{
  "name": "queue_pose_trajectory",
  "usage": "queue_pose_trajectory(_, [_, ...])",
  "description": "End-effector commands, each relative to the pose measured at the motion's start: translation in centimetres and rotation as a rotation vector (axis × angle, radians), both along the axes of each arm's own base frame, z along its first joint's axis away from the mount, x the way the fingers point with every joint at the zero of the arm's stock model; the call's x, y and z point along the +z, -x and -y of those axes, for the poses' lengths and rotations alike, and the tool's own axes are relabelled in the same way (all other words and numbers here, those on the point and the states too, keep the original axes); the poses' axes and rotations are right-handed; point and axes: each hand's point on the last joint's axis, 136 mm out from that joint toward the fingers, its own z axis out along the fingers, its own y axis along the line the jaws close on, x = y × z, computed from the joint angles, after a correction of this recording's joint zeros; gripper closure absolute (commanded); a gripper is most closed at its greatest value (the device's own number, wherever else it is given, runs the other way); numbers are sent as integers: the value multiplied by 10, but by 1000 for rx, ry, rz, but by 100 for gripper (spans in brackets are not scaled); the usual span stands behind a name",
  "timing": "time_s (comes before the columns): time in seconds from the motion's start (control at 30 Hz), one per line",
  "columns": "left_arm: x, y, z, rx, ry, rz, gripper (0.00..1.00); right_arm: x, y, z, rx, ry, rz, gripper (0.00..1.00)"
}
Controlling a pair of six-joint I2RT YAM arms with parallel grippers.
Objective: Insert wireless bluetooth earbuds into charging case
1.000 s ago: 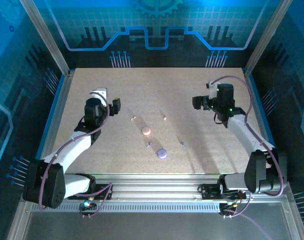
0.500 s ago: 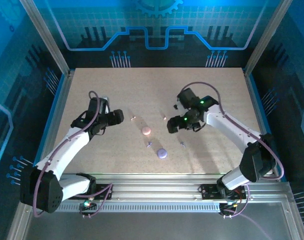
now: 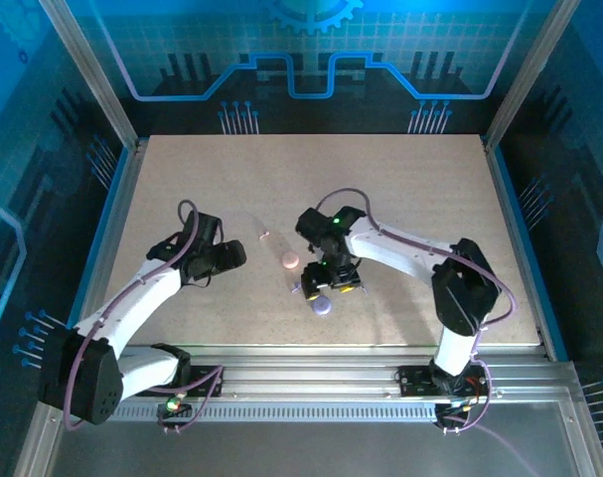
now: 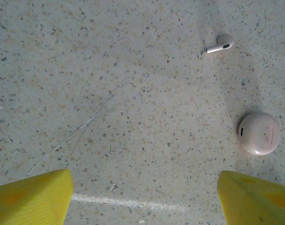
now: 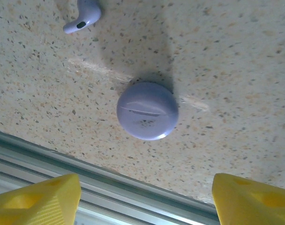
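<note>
Right gripper [image 5: 144, 199] is hovering over the lilac case [image 5: 147, 111], jaws spread wide. Left gripper [image 4: 142, 199] is hanging near the pink case [image 4: 259, 132], jaws spread too, gripping nothing.

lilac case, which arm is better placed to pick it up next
Right. The right tool hangs open over the lilac case, which sits centred in its wrist view. The left tool is by the pink case, farther off.
</note>
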Motion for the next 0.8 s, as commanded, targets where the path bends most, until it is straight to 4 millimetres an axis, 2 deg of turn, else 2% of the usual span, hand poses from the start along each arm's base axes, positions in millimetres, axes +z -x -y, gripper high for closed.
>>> queue_pose_trajectory(0.0, [-1,7,6,-3,37,-17,19,-5,7,-7,0,40,-23,25])
queue_pose_trajectory(0.37, [5,5,9,-13,42,-3,19,-44,13,-6,-14,114,-43,26])
queue_pose_trajectory(0.77, [11,4,18,-35,48,0,19,-68,11,-6,-36,120,-34,30])
